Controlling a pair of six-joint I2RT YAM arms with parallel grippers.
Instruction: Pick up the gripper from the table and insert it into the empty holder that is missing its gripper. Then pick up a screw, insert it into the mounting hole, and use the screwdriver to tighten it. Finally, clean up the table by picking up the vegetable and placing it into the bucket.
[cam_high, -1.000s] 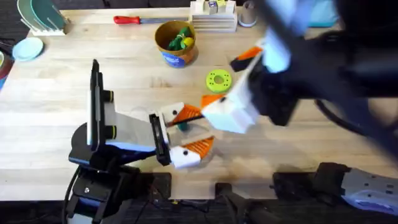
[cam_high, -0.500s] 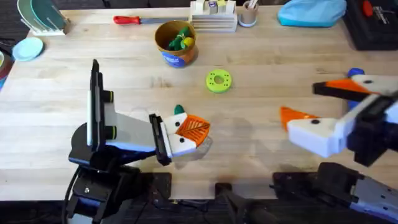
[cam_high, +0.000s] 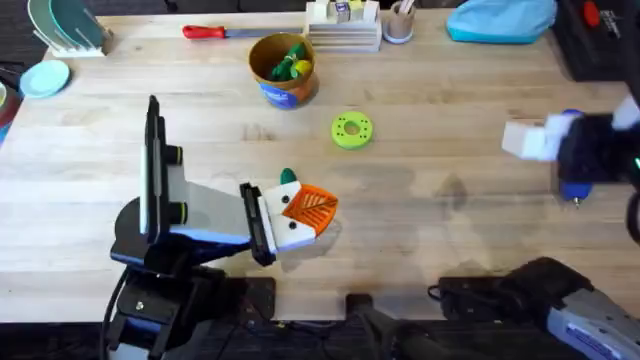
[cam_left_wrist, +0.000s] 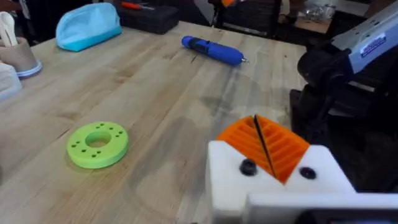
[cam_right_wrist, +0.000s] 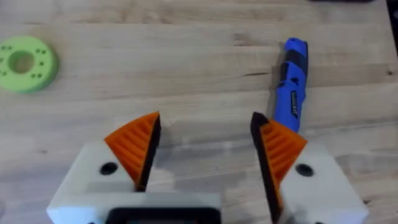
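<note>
Right gripper (cam_right_wrist: 205, 146) jaws apart, above screwdriver (cam_right_wrist: 292, 84).

- The pale wooden table (cam_high: 120, 90) ran wide, evenly lit.
- Behind the table's far edge, the room was dark.
- Left of the table's far corner stood a teal dish rack (cam_high: 62, 25).

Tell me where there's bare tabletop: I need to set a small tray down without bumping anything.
The widest bare patch lies between the green disc and the blue screwdriver, in front of the blue pouch. Another runs from the left arm out to the table's left edge. The far edge around the bucket is crowded.
</note>
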